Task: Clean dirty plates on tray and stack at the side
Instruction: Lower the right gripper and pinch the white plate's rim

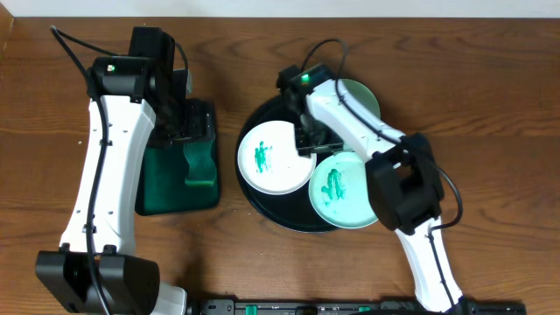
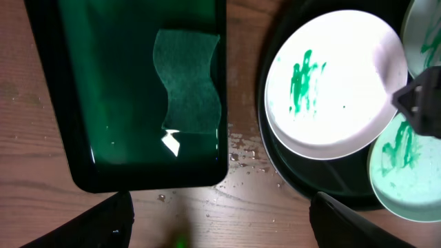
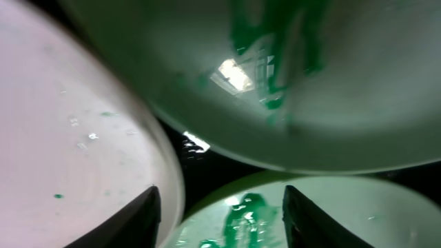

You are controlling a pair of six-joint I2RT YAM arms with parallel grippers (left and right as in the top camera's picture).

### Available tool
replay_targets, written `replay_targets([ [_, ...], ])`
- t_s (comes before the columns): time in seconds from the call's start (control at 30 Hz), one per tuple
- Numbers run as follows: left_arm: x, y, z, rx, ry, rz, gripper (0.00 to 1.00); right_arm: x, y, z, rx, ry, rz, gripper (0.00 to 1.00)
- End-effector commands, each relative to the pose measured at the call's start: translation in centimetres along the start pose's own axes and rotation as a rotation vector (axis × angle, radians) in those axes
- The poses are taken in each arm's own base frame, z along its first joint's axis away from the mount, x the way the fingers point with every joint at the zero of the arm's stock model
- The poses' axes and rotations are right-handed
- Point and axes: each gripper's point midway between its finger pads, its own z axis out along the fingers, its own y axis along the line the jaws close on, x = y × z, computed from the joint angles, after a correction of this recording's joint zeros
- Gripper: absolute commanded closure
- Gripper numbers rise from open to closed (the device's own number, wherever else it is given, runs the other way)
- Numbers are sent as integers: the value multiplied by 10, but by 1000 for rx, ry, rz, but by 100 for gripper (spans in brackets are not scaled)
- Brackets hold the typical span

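The round black tray [image 1: 271,210] carries three dirty plates: a white plate [image 1: 273,157] with a green smear at its left, a mint plate [image 1: 341,188] with green paint at the front right, and a mint plate [image 1: 360,94] at the back, partly under my right arm. My right gripper [image 1: 306,140] hangs low between them. In the right wrist view its jaws [image 3: 220,220] stand apart over the smeared rim of a mint plate [image 3: 310,213], with the white plate [image 3: 69,138] by the left finger. My left gripper [image 2: 220,234] is open over the dark-green tray, holding nothing.
A rectangular dark-green tray [image 1: 166,188] holding water and a green cloth [image 2: 187,83] lies left of the black tray [image 2: 303,180]. Water drops dot the wood [image 2: 244,155] between the two trays. My left arm stretches along the table's left side.
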Motion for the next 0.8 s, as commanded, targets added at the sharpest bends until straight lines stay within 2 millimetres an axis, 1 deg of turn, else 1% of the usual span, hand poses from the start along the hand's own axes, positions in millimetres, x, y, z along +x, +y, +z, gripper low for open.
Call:
replay_targets([
  [0.0,-3,1,-5,-2,-19,3,18,2,2,-4,-91,34,-122,48],
  [0.07,-3,1,-5,-2,-19,3,18,0,4,-13,-125,14,-171,48],
  [0.2,-4,1,-5,-2,-22,3,18,1,2,-40,-157,-48,-224,44],
  [0.27,-4,1,-5,-1,-22,3,18,5,5,-57,-201,-76,-276,42],
  [0.33,-4,1,-5,-2,-22,3,18,13,13,-77,-274,-101,-358,39],
  [0.4,-4,1,-5,-2,-22,3,18,23,18,-96,-348,-116,-417,35],
  [0.47,-4,1,-5,-2,-23,3,18,27,16,-105,-387,-113,-404,34],
  [0.5,-4,1,-5,-2,-23,3,18,29,13,-110,-422,-99,-359,36],
  [0.57,-4,1,-5,-2,-22,3,18,25,6,-111,-449,-80,-284,37],
  [0.63,-4,1,-5,-2,-23,3,18,20,-6,-105,-452,-64,-209,38],
  [0.7,-4,1,-5,-1,-22,0,18,16,-19,-94,-450,-37,-151,38],
  [0.77,-4,1,-5,-2,-23,0,18,17,-33,-78,-444,-6,-128,39],
])
